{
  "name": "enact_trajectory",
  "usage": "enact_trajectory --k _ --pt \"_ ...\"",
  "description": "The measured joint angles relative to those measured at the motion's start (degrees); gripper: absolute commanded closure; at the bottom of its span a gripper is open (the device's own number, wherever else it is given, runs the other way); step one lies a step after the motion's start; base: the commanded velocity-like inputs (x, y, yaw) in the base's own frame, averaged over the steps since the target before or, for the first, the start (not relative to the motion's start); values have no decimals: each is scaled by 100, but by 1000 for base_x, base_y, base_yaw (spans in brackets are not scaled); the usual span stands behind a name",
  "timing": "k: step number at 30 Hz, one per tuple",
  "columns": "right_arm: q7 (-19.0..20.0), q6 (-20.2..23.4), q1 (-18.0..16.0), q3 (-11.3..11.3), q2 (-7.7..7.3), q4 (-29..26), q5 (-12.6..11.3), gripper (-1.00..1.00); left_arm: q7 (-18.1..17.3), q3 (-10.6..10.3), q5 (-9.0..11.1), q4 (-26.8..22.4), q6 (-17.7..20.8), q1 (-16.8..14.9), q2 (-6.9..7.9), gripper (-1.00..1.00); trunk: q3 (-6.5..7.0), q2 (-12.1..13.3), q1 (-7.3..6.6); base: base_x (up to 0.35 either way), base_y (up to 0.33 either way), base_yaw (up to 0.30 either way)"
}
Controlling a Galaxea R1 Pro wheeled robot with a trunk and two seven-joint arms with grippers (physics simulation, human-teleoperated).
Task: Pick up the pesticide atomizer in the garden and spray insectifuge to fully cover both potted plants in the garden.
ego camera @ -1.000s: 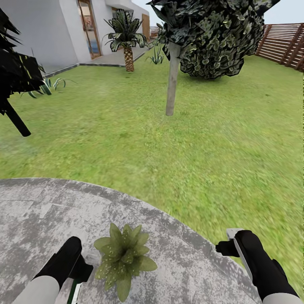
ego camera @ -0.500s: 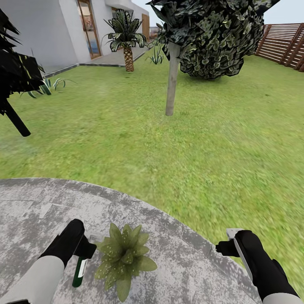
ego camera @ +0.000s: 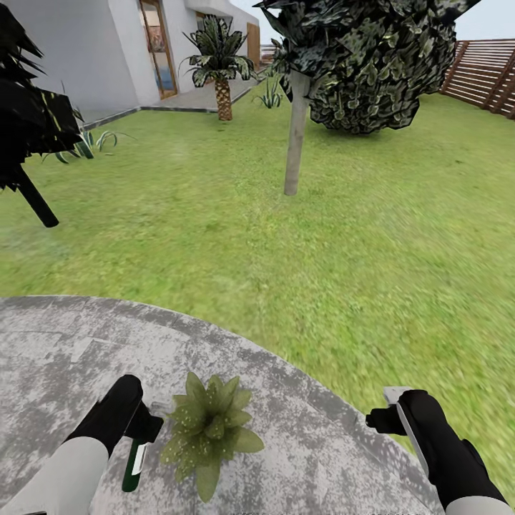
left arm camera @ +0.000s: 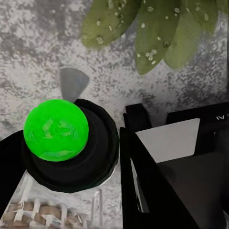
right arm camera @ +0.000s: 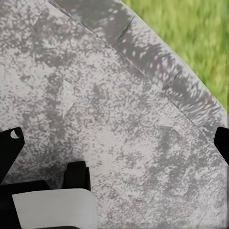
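— One second has made a difference on the left: the left gripper (ego camera: 145,428) has come up from the frame's bottom edge, and the pesticide atomizer (ego camera: 134,463) now hangs from it in full view, clamped by its black top, at about eleven o'clock from the trunk.

— Did anything else move?

— Only the camera, slightly; the whole view slid, so the garden itself stayed put. I'd judge the pick-up finished and the spraying about to begin.

— Where's the target?

— Just right of the bottle, near twelve o'clock: one potted plant (ego camera: 208,431) on the patio (ego camera: 57,343). In the left wrist view its speckled leaves lie close ahead of the fingers. The bottle hangs body-down beside the leaves, so the nozzle probably needs turning toward them.

— And the other arm?

— The right gripper (ego camera: 390,416) hovers at one o'clock over bare stone, its fingers spread wide with nothing between them.

— Room to work?

— Plenty. The patio's curved edge runs from nine o'clock round to three, with open lawn (ego camera: 343,257) beyond. A tree trunk (ego camera: 294,143) at twelve and the fence (ego camera: 483,71) at two stand well apart from both arms.
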Motion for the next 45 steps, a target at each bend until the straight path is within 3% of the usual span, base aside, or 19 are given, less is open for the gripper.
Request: enact_trajectory --k 9,14,27,45 --pt "1 -2 1 0 -1 1 0 -100 -7 12 0 0 4 11 -1 100 -5 0 -2 -46 -46 21" --pt "0 -1 0 0 -1 -2 2 -100 -1 13 -1 0 2 180 -1 100 -5 0 -2 -12 -19 117" --pt "0 2 0 8 7 -1 7 -100 2 4 0 17 -2 243 0 100 -5 0 -2 -123 -257 130" --pt "0 -1 0 9 8 2 7 -100 4 4 -2 17 2 376 0 100 -5 0 -2 0 -121 167"
